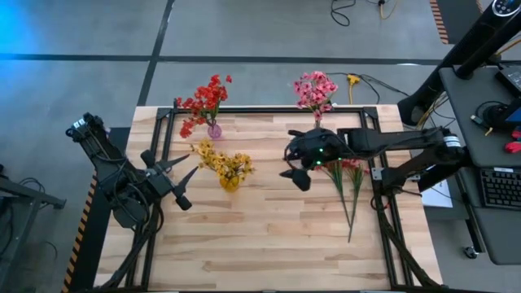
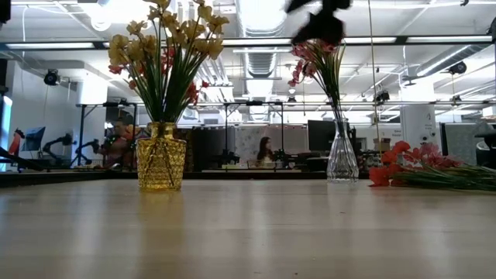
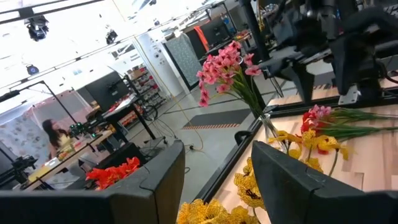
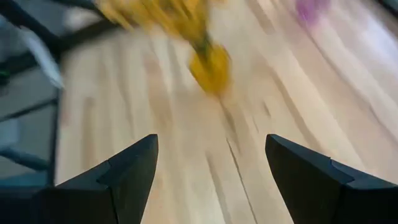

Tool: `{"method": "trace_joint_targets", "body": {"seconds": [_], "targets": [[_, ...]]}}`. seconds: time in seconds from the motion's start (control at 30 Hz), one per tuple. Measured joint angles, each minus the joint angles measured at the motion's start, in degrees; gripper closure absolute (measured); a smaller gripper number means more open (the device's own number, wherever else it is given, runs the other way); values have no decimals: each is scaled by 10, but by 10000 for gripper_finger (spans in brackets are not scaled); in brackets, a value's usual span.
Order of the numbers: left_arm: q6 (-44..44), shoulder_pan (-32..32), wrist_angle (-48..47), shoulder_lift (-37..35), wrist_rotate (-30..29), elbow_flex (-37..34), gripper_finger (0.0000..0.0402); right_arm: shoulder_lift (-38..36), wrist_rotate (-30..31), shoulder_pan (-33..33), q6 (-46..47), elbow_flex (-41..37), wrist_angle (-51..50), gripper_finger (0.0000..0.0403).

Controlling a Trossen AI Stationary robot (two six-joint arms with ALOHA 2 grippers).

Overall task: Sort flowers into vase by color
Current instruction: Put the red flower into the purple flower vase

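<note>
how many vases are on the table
3: a purple vase with red flowers at the back left, a yellow vase in front of it, and a clear vase with pink flowers at the back right.

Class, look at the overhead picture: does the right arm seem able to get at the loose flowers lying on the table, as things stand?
Probably yes. The right gripper hangs open, empty, just beside the loose flowers, which lie flat on bare wood. Nothing stands between them; the clear vase of pink flowers is behind, out of the way.

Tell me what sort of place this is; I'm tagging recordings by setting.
Probably a robotics lab in an open-plan workspace. A wooden table stands in a metal frame on a taped concrete floor, with rows of monitors and workbenches behind and a person seated there.
</note>
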Motion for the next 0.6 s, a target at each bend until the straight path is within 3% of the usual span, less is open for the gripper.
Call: {"method": "trace_joint_targets", "body": {"seconds": [0.3, 0.6], "targets": [[0, 8, 0, 0, 0, 0, 233, -9, 54, 0, 119, -4, -249, 115], [0, 12, 0, 0, 0, 0, 233, -10, 66, 0, 192, -55, -324, 115]]}}
